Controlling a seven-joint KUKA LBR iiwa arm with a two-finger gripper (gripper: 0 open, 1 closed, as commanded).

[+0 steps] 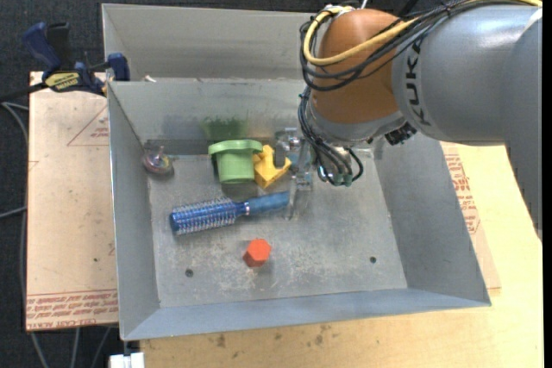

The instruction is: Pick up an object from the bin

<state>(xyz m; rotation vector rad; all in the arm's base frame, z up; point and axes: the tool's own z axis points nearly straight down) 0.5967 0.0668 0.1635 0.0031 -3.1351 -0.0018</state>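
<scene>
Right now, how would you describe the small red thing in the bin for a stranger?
Start at the grey metal bin and find the long blue bristled hairbrush lying across its floor. Just below it in the view sits a small orange-red block. It is the only red thing, and nothing touches it.

Bin floor (358,247), right and front: bare, passable; centre-left: green cup (231,161), yellow piece (272,169), blue hairbrush (220,214) clustered (cup and piece touching); orange block (256,252) apart in front; small round thing (157,161) by left wall.
</scene>
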